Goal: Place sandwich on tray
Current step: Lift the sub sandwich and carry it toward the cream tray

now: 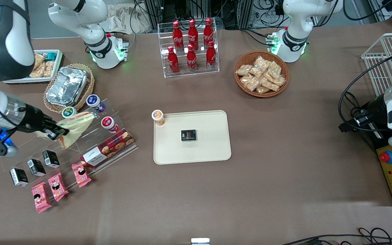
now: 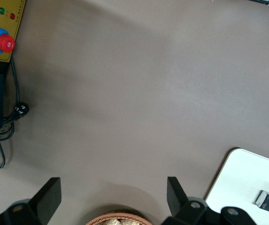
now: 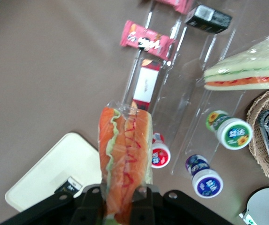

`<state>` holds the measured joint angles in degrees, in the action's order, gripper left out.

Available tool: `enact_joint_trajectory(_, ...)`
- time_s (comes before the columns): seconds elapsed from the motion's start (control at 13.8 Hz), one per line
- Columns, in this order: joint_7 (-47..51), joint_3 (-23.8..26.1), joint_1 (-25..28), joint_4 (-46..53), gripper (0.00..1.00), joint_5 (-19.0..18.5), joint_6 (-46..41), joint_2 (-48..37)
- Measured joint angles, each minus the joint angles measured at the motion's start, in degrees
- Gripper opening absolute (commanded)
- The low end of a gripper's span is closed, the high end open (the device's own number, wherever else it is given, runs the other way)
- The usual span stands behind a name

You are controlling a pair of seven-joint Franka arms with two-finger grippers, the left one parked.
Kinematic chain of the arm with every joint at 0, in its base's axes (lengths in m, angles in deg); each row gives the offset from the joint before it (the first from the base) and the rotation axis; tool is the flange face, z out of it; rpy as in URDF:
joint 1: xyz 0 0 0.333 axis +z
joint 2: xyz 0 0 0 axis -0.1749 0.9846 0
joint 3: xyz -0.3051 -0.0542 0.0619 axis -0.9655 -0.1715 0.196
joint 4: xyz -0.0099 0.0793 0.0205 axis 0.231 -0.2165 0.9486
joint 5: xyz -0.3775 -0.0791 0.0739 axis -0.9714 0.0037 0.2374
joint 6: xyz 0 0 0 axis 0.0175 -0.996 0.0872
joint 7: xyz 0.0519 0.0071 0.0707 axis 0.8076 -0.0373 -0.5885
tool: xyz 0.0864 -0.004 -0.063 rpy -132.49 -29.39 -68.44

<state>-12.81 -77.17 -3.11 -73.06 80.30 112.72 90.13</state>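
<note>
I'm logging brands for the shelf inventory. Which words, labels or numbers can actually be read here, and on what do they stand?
"Coca-Cola": white script on the red bottles in the clear rack.
Cookie box: white label with print, too blurred to read.
Cups with coloured lids: lid print too small to read.
Black box on the tray: unreadable.
Pink snack packs: unreadable.
The sandwich held by the gripper, above the clear display shelf: no label visible.

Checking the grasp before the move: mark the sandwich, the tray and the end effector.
sandwich (image 3: 125,154): right wrist view, on its wrapped filling face.
tray (image 1: 209,149): front view, on bare surface near its rim.
end effector (image 1: 53,132): front view, between fingertips, above the clear rack, shut on the sandwich.
</note>
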Motion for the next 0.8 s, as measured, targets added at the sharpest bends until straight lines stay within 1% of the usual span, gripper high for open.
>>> enact_joint_trajectory(0.14,1.48,0.00,2.05,0.16,0.00,0.13,0.27,-0.20)
enact_joint_trajectory(0.22,4.04,-0.01,2.88,0.20,0.00,0.31,0.88,-0.20)
enact_joint_trajectory(0.43,13.50,-0.02,6.52,0.19,0.00,0.61,2.63,-0.04)
enact_joint_trajectory(0.58,21.07,0.00,10.15,0.12,0.00,0.64,4.10,0.58)
enact_joint_trajectory(0.8,31.95,0.04,16.24,-0.09,0.00,0.70,8.67,2.84)
